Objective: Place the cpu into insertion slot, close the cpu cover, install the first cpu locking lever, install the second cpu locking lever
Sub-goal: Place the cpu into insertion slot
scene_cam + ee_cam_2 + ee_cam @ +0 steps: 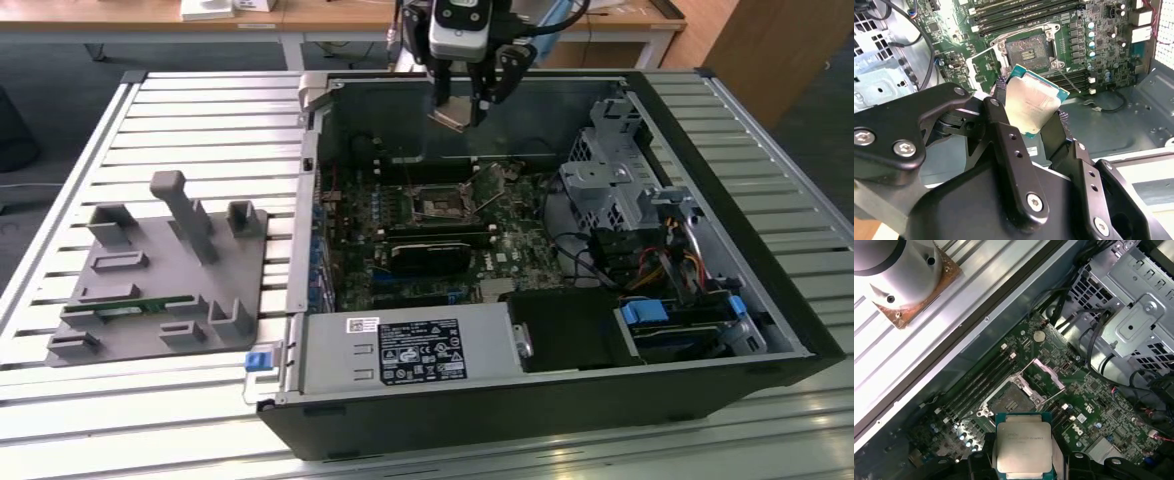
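My gripper (pixel 463 100) hangs above the far part of the open computer case, shut on the cpu (pixel 451 113). The cpu (pixel 1031 102) is a pale silvery square chip with a green edge, pinched at two opposite sides by the black fingers (pixel 1004 132). In the first wrist view the cpu (pixel 1024 447) sits between the gripper (pixel 1024 452) fingertips, with the board well below. The insertion slot (pixel 1010 399) (pixel 1026 50) (pixel 438 203) lies bare on the green board, a dark square with a silver rim. The cpu cover (pixel 1049 374) (pixel 983 64) stands swung open beside it. A thin lever (pixel 1068 80) sticks out from the socket.
The case (pixel 747 180) lies open on a slatted metal table (pixel 214 110). A silver drive cage (pixel 607 190) and coloured cables (pixel 667 260) fill the exterior view's right. A black block (pixel 430 250) sits nearer than the socket. A grey fixture (pixel 160 270) stands at the exterior view's left.
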Motion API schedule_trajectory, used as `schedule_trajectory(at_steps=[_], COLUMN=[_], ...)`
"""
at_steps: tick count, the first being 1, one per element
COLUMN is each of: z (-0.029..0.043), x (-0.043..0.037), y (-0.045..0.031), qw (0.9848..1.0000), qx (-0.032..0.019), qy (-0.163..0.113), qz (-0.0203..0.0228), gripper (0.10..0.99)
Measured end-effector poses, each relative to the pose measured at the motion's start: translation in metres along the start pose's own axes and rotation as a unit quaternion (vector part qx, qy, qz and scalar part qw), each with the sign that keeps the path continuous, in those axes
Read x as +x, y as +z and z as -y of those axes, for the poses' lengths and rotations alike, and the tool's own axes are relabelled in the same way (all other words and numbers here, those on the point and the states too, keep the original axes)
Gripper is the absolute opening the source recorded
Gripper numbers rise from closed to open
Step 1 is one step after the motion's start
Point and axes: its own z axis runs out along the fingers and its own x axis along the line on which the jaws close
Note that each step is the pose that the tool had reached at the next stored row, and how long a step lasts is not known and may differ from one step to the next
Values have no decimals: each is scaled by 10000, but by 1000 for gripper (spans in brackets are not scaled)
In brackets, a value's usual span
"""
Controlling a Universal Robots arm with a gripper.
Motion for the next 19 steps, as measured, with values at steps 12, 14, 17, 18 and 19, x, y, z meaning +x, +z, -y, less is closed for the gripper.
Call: schedule_trajectory(at_steps=[12, 14, 17, 18, 19], z=[0, 0, 0, 0, 0], x=[0, 0, 0, 0, 0], y=[2, 2, 3, 3, 3], qw=[9990, 9987, 9981, 9979, 9977], qx=[-6, -7, -8, -8, -9], qy=[435, 504, 606, 639, 672], qz=[40, 46, 56, 60, 63], gripper=[529, 529, 529, 529, 529])
